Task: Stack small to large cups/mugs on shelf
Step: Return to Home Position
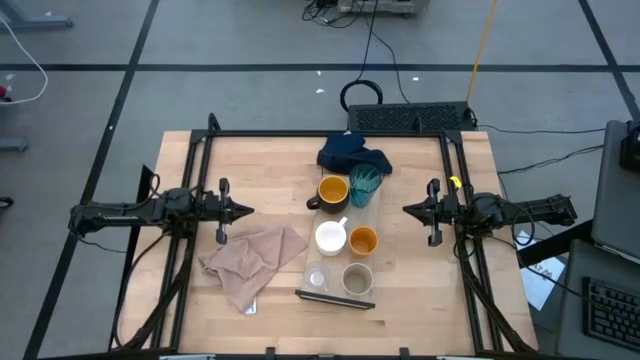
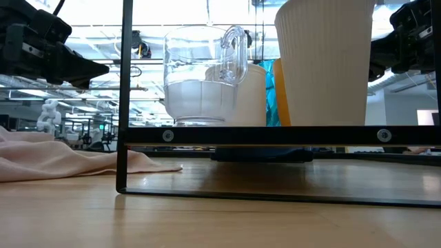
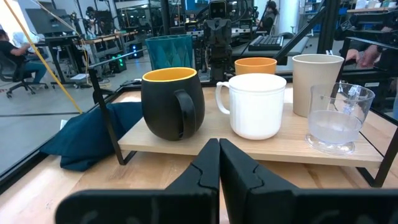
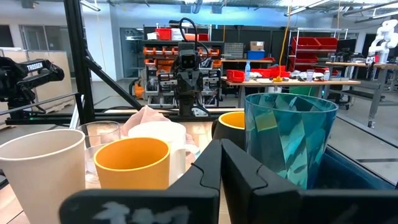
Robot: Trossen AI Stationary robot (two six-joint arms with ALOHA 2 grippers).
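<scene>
We find the shelf loaded in two rows, from tiny clear cup to teal tumbler; the left hand and right hand, both closed and empty, sit at either side of the worktop; we judge only settling at home remains.

Beige cloth, dark blue cloth

I can read a single word: TROSSEN, in small white capitals on the side of a dark arm beyond the table frame. Any labels on the red bins farther back are too small for me to make out.
</scene>
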